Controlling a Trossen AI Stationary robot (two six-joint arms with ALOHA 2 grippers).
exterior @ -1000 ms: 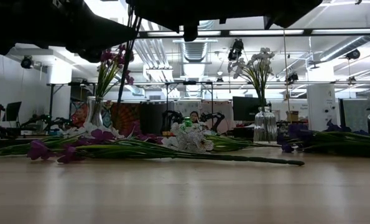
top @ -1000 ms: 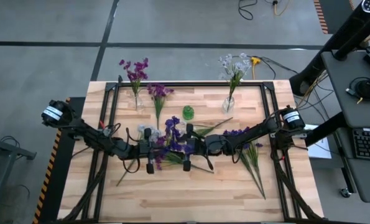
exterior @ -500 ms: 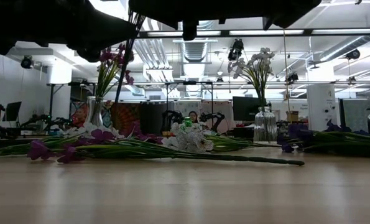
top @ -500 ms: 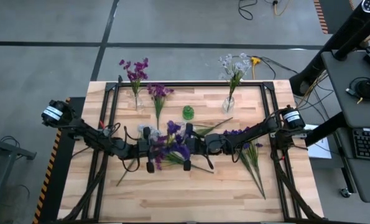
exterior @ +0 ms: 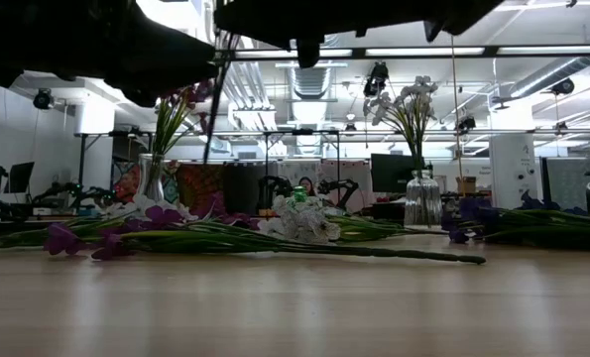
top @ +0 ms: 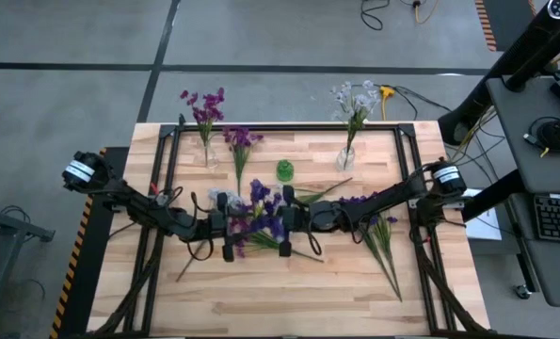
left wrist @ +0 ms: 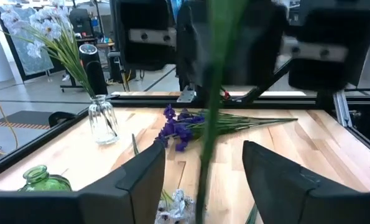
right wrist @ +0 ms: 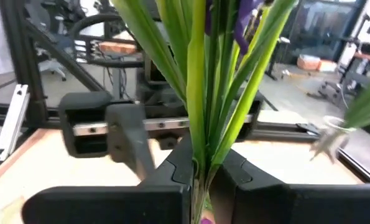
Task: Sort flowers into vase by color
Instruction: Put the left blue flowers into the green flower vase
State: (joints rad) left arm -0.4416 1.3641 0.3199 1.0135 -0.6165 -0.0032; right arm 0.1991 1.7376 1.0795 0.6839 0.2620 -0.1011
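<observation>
Right gripper [right wrist: 200, 180] jaws pinching blue-violet flower [top: 265, 209] mid-table, left gripper [left wrist: 203, 186] jaws spread around stem.

Both tools (left [top: 231, 226], right [top: 286, 223]) flank the blue-violet sprig [top: 264, 200] mid-table.

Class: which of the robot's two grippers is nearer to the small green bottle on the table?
The right. The right gripper sits just in front of the green bottle, almost in line with it; the left gripper is beside it, farther toward the left.
</observation>
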